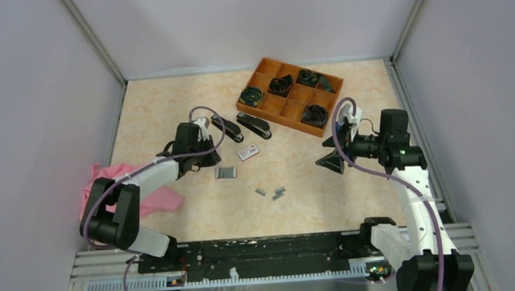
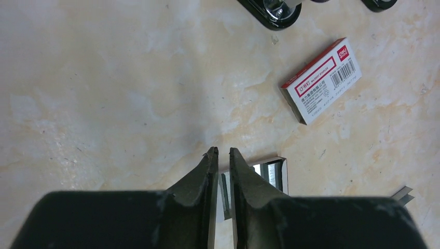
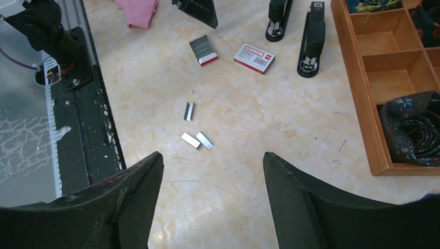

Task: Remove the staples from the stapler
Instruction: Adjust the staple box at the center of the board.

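Left tool (image 2: 223, 151): together, nothing seen held.
Right tool (image 3: 212, 158): apart, empty.
Advice: I should open wide before reaching the stapler (image 2: 272, 13) at one o'clock, avoiding the staples (image 2: 270, 174).

The left fingers (image 2: 205, 179) are covering part of a staple block (image 2: 271, 174). The top edge is cutting off a stapler (image 2: 272, 10). In the right wrist view, edges are cropping the tray (image 3: 358, 78) and cloth (image 3: 137, 9).

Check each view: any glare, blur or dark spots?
Top external: even, soft light, loose staples tiny. Left wrist: glare on the staple block behind the jaws; box print sharp. Right wrist: own jaws dark, tabletop sharp.
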Robot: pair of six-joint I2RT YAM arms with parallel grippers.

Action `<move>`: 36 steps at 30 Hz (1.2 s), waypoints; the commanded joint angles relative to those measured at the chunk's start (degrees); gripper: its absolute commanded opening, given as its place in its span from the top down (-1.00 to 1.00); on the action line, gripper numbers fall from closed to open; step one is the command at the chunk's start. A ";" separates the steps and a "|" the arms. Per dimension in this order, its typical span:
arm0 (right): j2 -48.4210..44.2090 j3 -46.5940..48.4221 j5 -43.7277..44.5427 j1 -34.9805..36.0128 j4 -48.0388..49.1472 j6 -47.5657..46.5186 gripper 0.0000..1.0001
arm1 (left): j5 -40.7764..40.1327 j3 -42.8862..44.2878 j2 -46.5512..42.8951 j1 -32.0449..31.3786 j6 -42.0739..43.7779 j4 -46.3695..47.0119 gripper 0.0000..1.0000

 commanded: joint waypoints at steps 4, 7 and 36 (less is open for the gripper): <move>-1.44 1.93 -2.25 0.37 0.65 -1.48 -0.41 | -2.29 4.26 3.71 0.06 1.71 -2.27 0.62; -1.37 1.93 -2.35 0.39 0.59 -1.44 -0.41 | -2.27 5.13 5.19 0.03 2.04 -3.19 0.64; -0.66 2.01 -2.34 0.39 0.42 -1.56 -0.41 | 6.90 -4.69 -4.10 -1.98 -2.43 -3.00 0.65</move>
